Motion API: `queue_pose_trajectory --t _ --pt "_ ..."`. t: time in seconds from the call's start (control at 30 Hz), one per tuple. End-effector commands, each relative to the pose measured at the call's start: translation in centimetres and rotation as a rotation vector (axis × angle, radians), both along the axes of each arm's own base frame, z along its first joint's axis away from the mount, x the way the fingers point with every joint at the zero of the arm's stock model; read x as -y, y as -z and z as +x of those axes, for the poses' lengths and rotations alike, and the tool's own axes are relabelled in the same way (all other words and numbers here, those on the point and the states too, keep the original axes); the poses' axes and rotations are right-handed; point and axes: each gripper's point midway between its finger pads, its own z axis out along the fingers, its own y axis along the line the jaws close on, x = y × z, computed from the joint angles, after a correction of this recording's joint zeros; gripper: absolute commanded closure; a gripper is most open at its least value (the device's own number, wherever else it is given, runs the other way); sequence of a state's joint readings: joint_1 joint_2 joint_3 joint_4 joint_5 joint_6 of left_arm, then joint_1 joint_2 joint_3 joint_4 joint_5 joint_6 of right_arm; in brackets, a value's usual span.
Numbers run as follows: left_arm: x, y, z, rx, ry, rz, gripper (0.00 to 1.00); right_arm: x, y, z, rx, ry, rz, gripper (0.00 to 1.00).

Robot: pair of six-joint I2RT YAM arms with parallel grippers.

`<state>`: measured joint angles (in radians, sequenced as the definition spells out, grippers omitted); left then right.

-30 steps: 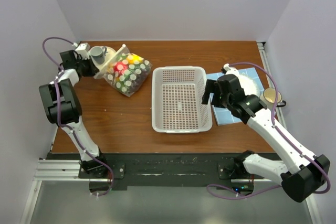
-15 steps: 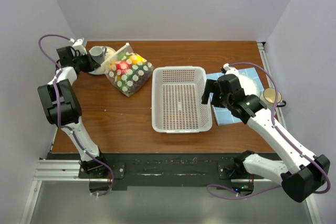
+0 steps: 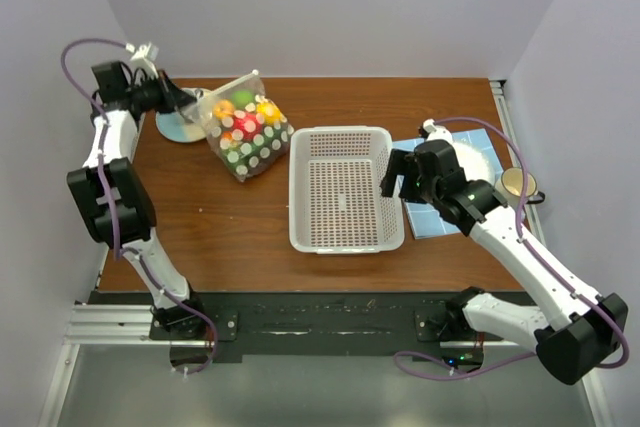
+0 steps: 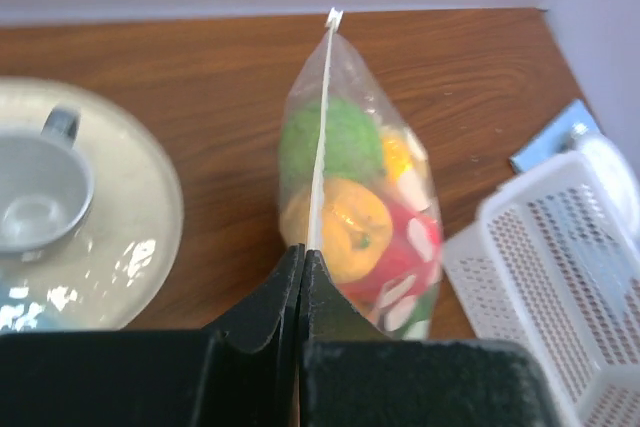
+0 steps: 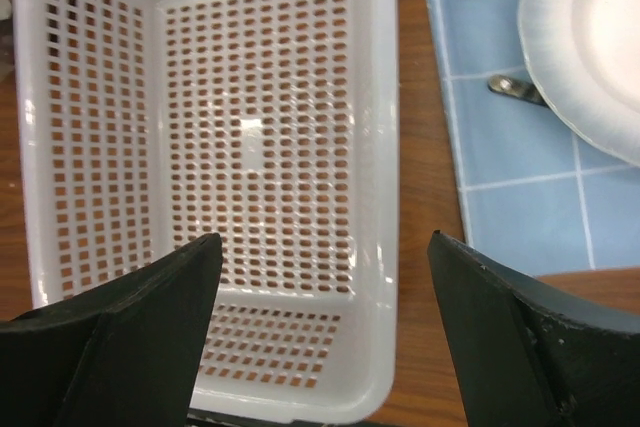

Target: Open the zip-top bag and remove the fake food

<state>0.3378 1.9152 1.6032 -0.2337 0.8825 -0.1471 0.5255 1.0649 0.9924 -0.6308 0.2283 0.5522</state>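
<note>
top external view.
- landmark: white perforated rectangular plastic basket (image 3: pixel 343 187), on the brown wooden table (image 3: pixel 220 237).
- clear soft zip-top bag printed with pale round dots (image 3: pixel 247 135): left of the basket and a little farther back, close to its far left corner but apart from it. its body rests on the table and its sealed edge is raised.
- small plastic fake food (image 3: pixel 247 127): inside the bag, showing red, yellow, orange and green.
- left gripper (image 3: pixel 195 105): left of the basket, at the bag's outer upper corner.
- pale round saucer (image 3: pixel 178 127): left of the basket, just beyond the bag.
- right gripper (image 3: pixel 398 179): just beside the basket's right wall, above the table.
- blue tiled mat (image 3: pixel 432 219) with a white round plate (image 3: pixel 478 157): right of the basket.

left wrist view.
- left gripper (image 4: pixel 302 262): black jaws pressed together, pinching the near end of the bag's (image 4: pixel 350 187) white zip strip.
- fake food (image 4: pixel 350 227): orange piece nearest the jaws, green round one behind it, red and yellow ones on the basket side.
- grey cup (image 4: pixel 40 192) on the saucer (image 4: pixel 130 237): on the side of the bag away from the basket (image 4: pixel 560 247).

right wrist view.
- right gripper (image 5: pixel 322 247): jaws spread wide, holding nothing, over the basket's (image 5: pixel 260 147) near end.
- mat (image 5: pixel 520 177) and plate (image 5: pixel 590 47): right of the basket. two small metal pieces lie on the mat, too cropped to name.
</note>
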Motion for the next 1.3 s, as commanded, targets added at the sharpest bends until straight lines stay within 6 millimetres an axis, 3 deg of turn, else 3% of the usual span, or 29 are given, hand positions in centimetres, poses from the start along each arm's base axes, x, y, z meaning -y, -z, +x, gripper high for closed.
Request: queue_pose_trajectory --t 0.0,0.07,0.1,0.13,0.17,0.23,0.27,0.37,0.43,0.5,0.53,0.57,0.63,0.67,0.7,0.73,0.77,0.83,0.87,1.0,1.27 --pt "5.6 -16.3 -4.8 0.303 0.254 0.053 1.0 -4.1 -3.0 2.7 0.128 -0.129 0.112 0.1" --pt "6.4 -16.8 -6.7 0.256 0.3 0.035 1.0 -5.7 -3.6 4.0 0.144 -0.179 0.129 0.09" --pt "6.5 -18.1 -7.2 0.33 0.342 0.108 1.0 -7.0 -4.4 4.6 0.168 -0.226 0.16 0.08" --pt "6.6 -18.1 -7.6 0.328 0.357 0.127 1.0 -7.7 -5.7 5.3 0.2 -0.249 0.172 0.07" --pt "6.7 -17.8 -8.6 0.317 0.379 0.152 1.0 -8.9 -5.3 6.0 0.191 -0.284 0.183 0.07" --pt "6.7 -16.9 -9.5 0.297 0.4 0.179 1.0 -11.6 -7.5 6.7 0.254 -0.386 0.25 0.06" --pt "7.0 -15.5 -10.4 0.265 0.426 0.187 1.0 -12.7 -7.0 7.3 0.252 -0.416 0.263 0.06" --pt "7.5 -13.6 -12.5 0.231 0.464 0.22 1.0 -16.0 -8.6 7.8 0.32 -0.517 0.296 0.05" --pt "7.5 -12.5 -12.6 0.216 0.456 0.26 1.0 -17.9 -8.5 8.0 0.342 -0.562 0.285 0.04" --pt "7.1 -11.2 -11.3 0.219 0.388 0.325 0.99 -18.7 -8.2 8.0 0.336 -0.577 0.282 0.04" --pt "6.9 -10.8 -10.5 0.226 0.357 0.349 0.94 -18.9 -8.1 7.9 0.331 -0.577 0.287 0.04" --pt "6.7 -10.1 -8.9 0.251 0.315 0.365 0.76 -18.8 -7.9 7.7 0.327 -0.573 0.288 0.04" --pt "5.1 -8.7 -6.3 0.23 0.209 0.404 0.61 -18.7 -7.6 7.0 0.329 -0.575 0.277 0.03" --pt "4.0 -7.7 -4.1 0.216 0.151 0.387 0.44 -18.4 -7.5 6.9 0.336 -0.563 0.266 0.03" --pt "2.4 -7.0 -2.7 0.19 0.078 0.405 0.36 -18.4 -7.3 6.4 0.335 -0.568 0.256 0.02" --pt "1.4 -6.6 -1.5 0.176 0.032 0.392 0.31 -17.9 -7.2 5.9 0.337 -0.568 0.251 0.01" --pt "-1.0 -5.6 0.2 0.153 -0.047 0.343 0.27 -17.6 -7.0 5.7 0.335 -0.565 0.246 0.02" --pt "-3.3 -4.9 1.6 0.141 -0.12 0.304 0.22 -16.9 -6.9 4.9 0.342 -0.562 0.237 0.01" --pt "-4.7 -4.0 2.7 0.13 -0.154 0.3 0.13 -16.6 -7.0 4.6 0.346 -0.558 0.236 0.01" --pt "-6.2 -1.5 3.9 0.076 -0.201 0.299 0.09 -15.4 -6.6 3.8 0.343 -0.54 0.211 0.02" --pt "-6.8 2.3 2.5 0.052 -0.26 0.285 0.11 -14.5 -6.3 3.3 0.334 -0.517 0.196 0.01"
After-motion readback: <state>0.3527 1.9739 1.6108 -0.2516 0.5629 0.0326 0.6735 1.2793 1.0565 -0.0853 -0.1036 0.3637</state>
